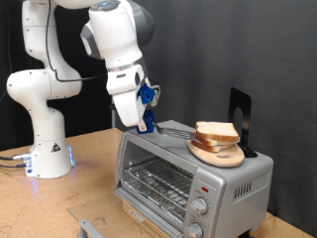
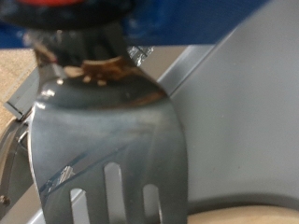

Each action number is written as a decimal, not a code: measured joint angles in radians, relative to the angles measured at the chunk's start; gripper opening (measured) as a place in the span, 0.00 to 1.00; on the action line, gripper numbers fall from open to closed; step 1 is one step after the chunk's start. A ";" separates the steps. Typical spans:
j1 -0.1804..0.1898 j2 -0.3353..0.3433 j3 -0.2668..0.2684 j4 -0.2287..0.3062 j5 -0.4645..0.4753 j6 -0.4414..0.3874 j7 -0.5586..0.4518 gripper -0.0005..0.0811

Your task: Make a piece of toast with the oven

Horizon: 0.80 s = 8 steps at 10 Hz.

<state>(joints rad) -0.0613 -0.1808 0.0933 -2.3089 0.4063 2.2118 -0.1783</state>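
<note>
The white Franka arm's two-finger gripper [image 1: 142,117] hangs just above the top of the small boxy silver-grey toaster oven [image 1: 188,171], near its front edge at the exterior view's left, and it is clamped on the handle of a shiny slotted metal spatula [image 2: 105,140], whose blade fills the wrist view. The blade points along the oven's roof towards the round wooden plate [image 1: 220,155], likely so that it can slide under a slice rather than pinch soft bread. The plate sits on the oven top at the exterior view's right, bearing a small pile of pale bread slices with tan crusts [image 1: 216,134]; the piece of toast appears to be the top one, though that cannot be told for certain. The blade is near the pile but apart from it. The glass door looks open, with only the bare wire rack [image 1: 157,181] showing inside, so no bread seems loaded yet.
</note>
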 joint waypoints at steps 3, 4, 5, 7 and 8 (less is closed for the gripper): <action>0.000 0.000 0.000 -0.012 -0.002 -0.001 0.002 0.33; -0.001 0.000 -0.001 -0.014 0.000 0.000 0.003 0.33; -0.001 0.000 -0.003 -0.014 0.008 0.001 0.003 0.33; -0.002 -0.005 -0.011 -0.014 0.035 0.001 -0.003 0.33; -0.004 -0.010 -0.020 -0.014 0.055 0.001 -0.016 0.33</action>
<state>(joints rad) -0.0651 -0.1908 0.0735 -2.3225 0.4613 2.2131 -0.1944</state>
